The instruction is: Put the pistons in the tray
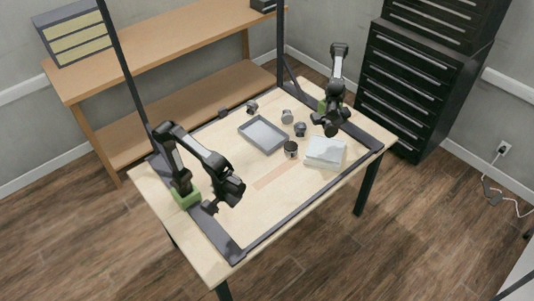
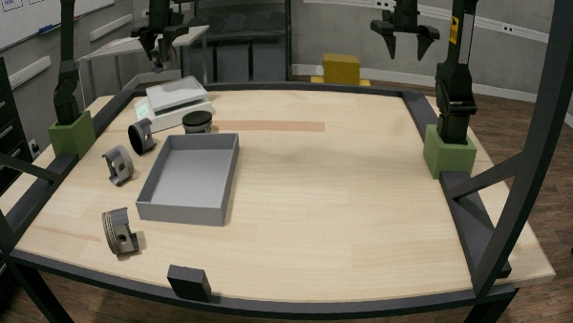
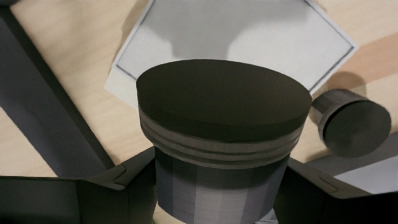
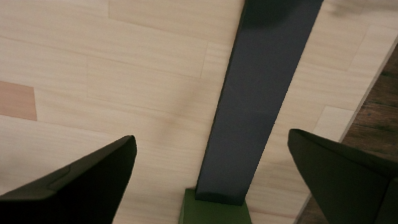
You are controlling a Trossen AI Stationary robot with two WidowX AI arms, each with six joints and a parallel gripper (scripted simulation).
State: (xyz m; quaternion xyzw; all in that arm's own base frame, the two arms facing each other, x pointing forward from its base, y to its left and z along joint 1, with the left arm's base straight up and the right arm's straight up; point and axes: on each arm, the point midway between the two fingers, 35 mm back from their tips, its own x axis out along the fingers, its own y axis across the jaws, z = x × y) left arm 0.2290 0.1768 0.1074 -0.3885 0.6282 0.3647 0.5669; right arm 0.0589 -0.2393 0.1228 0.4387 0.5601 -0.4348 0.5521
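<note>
My left gripper (image 1: 330, 126) (image 2: 161, 58) is shut on a dark-topped piston (image 3: 222, 107), held in the air near the white scale (image 1: 324, 150) (image 2: 158, 117) (image 3: 260, 42). The steel parts tray (image 1: 255, 143) (image 2: 181, 213) is empty. A dark-topped piston (image 1: 290, 150) (image 2: 197, 122) (image 3: 356, 127) stands upright between tray and scale. A dark piston (image 1: 300, 129) (image 2: 141, 137) lies on its side beside the scale. A grey piston (image 1: 287, 117) (image 2: 119, 164) lies left of the tray in the exterior view, another (image 1: 252, 107) (image 2: 119, 231) nearer that camera. My right gripper (image 2: 406, 58) (image 4: 211, 139) is open and empty, raised at the opposite side.
A dark frame (image 1: 218, 240) (image 2: 334, 306) (image 4: 260, 100) runs around the wooden table top, with uprights at its edge. A small black block (image 1: 222, 112) (image 2: 188, 283) sits on the frame. Green arm bases (image 1: 186, 197) (image 2: 72, 134) stand at both sides.
</note>
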